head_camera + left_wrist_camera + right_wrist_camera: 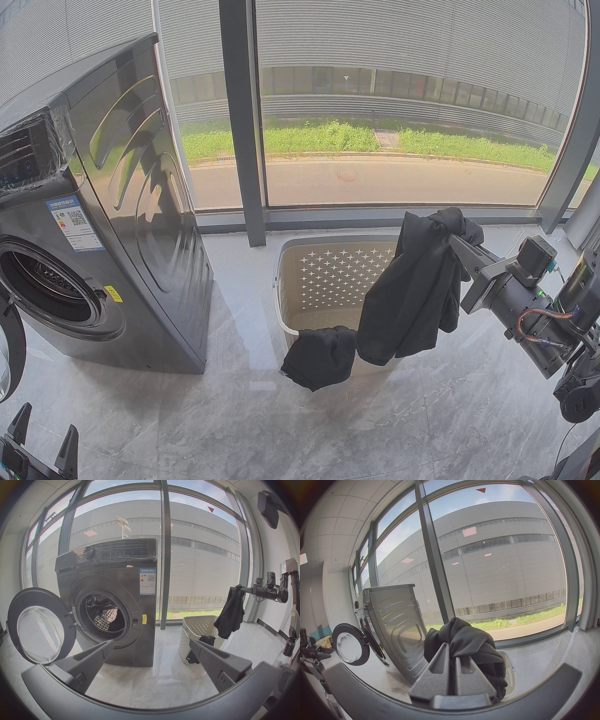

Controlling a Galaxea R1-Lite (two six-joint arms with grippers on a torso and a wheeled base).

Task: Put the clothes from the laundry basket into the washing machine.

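This is a laundry corner in a modern, office-like building. A front-loading washer [125, 219] stands on a polished stone floor [312, 425] near a plastic basket [325, 275] with dark clothes [322, 359]. Floor-to-ceiling windows [400, 112] look onto a road [375, 181], grass [325, 137] and a big grey building [503, 567] (industrial by its look). The ceiling [334, 517] is panelled, and plastic film [59, 134] wraps the washer's control panel.

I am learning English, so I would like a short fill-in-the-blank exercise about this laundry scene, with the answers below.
1. The right gripper holds a ___ garment above the laundry basket.
2. The washing machine door is ___.
3. The left gripper is open and holds ___.
4. A second garment hangs over the basket's ___.

Answers: black; open; nothing; rim.
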